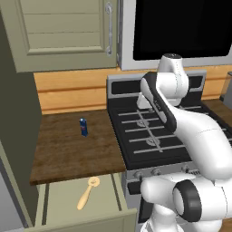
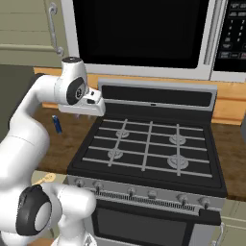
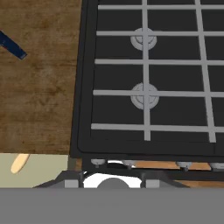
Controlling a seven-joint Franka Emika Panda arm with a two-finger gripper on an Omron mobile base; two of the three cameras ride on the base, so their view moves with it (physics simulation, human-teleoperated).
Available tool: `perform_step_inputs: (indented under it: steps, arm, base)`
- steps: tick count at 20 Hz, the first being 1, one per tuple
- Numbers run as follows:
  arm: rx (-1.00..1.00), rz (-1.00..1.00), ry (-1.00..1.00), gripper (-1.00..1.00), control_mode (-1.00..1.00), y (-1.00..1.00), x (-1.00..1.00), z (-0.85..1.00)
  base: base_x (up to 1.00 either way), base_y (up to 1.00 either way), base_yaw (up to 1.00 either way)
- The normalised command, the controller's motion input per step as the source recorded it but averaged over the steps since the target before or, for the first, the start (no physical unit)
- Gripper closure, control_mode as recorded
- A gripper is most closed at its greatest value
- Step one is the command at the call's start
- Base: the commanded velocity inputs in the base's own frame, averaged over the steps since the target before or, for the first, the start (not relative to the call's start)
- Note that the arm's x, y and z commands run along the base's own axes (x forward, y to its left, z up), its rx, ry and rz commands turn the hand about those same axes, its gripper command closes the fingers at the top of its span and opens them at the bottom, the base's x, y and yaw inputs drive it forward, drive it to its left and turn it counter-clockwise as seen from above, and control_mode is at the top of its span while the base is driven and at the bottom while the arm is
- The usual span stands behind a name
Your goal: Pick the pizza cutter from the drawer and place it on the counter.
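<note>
From my left base camera I see the drawer (image 1: 54,199) pulled open below the counter (image 1: 68,149), its pale green floor flat and bare but for the pizza cutter (image 1: 88,192). The cutter lies on the drawer floor with its round head toward the counter edge and its handle slanting down to the left, apart from the drawer walls. The counter is a dark brown wood-grain slab, and a small blue can (image 1: 83,127) stands upright on it toward the back, well apart from the drawer. To the right of the counter, touching its edge, is the black stove (image 1: 149,131) with grey grates. Behind them runs an orange wood-look wall, with a green cabinet door (image 1: 63,31) above the counter and a dark-fronted microwave (image 1: 181,27) above the stove.

The arm reaches over the stove's left side, between the burners and the counter. In the hand camera I look straight down on the stove's two left burners, the counter beside it, the can lying at the upper left corner of the frame, and the end of the cutter at the lower left on the pale drawer floor. I cannot tell whether the gripper's fingers are apart or together.
</note>
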Motion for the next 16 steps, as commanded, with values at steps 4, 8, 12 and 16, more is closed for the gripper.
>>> perform_step_inputs:
  steps: [4, 8, 12, 16]
  arm:
    - [0.00, 0.00, -0.05, -1.00, -1.00, 0.11, -0.18, -0.24]
    - [0.00, 0.00, -0.12, -1.00, -1.00, 0.34, -0.25, -0.44]
    - [0.00, 0.00, -0.03, -1.00, -1.00, 0.46, -0.20, -0.24]
    - [0.00, 0.00, 0.00, -1.00, -1.00, 0.49, -0.28, -0.17]
  base:
    - [0.00, 0.00, 0.00]
    - [0.00, 0.00, 0.00]
    - [0.00, 0.00, 0.00]
    - [0.00, 0.00, 0.00]
